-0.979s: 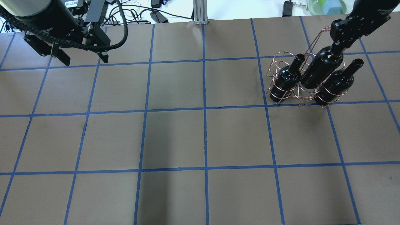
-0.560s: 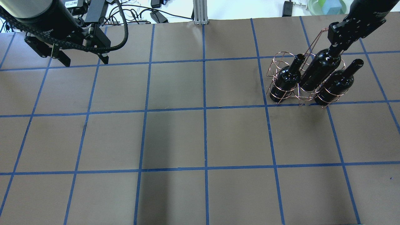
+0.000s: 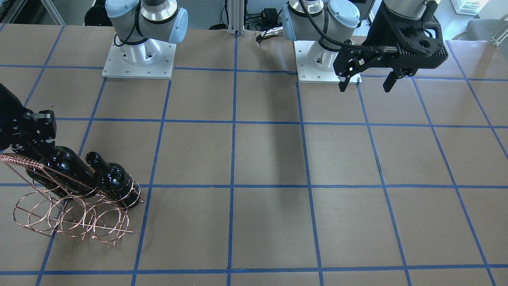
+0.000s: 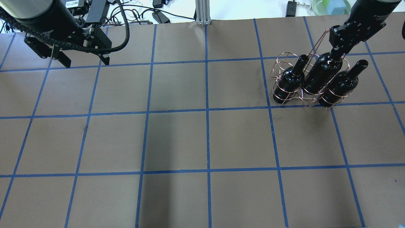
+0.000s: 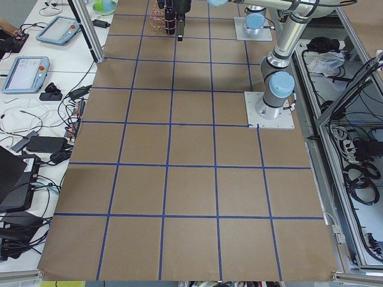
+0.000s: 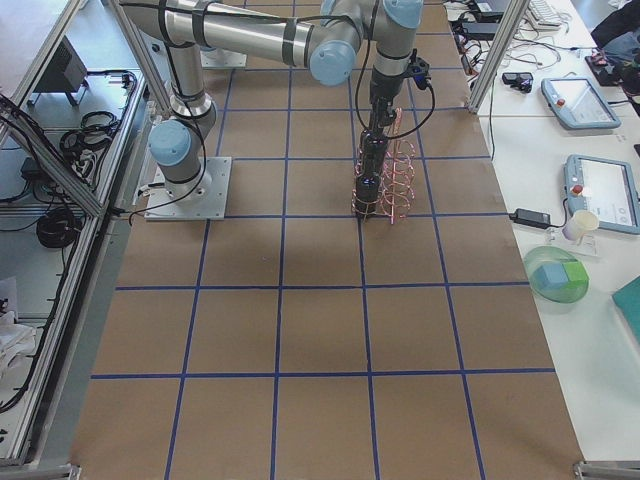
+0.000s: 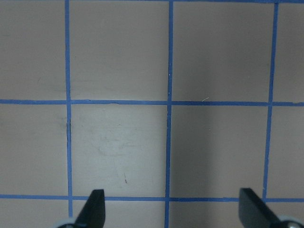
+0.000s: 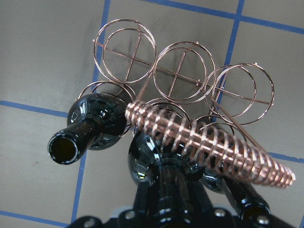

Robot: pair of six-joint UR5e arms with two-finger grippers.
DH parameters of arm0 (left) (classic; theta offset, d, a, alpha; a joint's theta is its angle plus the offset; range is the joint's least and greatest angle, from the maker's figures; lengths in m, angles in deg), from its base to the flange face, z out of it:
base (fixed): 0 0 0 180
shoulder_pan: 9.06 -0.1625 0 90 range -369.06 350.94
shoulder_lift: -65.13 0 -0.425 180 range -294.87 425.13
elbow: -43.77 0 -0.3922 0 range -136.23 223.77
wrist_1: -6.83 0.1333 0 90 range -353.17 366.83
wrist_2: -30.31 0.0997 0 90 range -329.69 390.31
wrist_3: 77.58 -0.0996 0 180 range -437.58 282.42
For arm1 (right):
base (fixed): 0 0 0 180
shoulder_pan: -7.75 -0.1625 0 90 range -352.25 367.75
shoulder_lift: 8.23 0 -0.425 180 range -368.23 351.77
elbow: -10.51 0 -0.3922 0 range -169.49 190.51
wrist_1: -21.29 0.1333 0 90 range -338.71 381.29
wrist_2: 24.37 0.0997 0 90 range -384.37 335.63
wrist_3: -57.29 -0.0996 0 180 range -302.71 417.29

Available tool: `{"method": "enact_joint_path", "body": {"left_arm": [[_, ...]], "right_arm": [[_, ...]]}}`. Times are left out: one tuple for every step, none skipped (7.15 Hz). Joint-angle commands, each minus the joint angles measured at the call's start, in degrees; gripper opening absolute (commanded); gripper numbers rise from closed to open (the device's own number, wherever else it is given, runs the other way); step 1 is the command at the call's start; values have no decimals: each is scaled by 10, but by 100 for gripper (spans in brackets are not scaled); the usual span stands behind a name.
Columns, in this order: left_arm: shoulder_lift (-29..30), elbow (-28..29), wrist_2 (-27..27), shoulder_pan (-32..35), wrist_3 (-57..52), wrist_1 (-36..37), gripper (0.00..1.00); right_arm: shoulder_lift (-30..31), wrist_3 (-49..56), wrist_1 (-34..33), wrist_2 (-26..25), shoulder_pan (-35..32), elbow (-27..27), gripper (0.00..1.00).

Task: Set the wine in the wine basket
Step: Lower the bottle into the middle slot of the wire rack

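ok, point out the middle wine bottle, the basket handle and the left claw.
middle wine bottle [image 4: 322, 74], overhead view, on its glossy body.
wine basket handle [image 8: 209, 142], right wrist view, middle of the twisted bar.
left claw [image 4: 87, 63], overhead view, midway between its open fingertips.

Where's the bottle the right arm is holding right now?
In the overhead view the wine is at far right, in the middle of the wine basket, between two other bottles, its neck in the right gripper.
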Motion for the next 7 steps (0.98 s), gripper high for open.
{"method": "enact_joint_path", "body": {"left_arm": [[0,-1,0,0,0,0,100],[0,0,0,0,0,0,100],[0,0,0,0,0,0,100],[0,0,1,0,0,0,100],[0,0,0,0,0,0,100],[-1,-1,1,0,-1,0,100],[-1,-1,1,0,0,0,100]], "right_arm": [[-11,1,0,0,-1,2,0],[-14,0,0,0,-1,4,0],[-20,1,0,-1,-1,4,0],[-24,1,0,-1,-1,4,0],[-27,0,-1,-1,-1,4,0],[-28,0,-2,-2,-1,5,0],[-35,0,-3,-3,-1,5,0]]}}
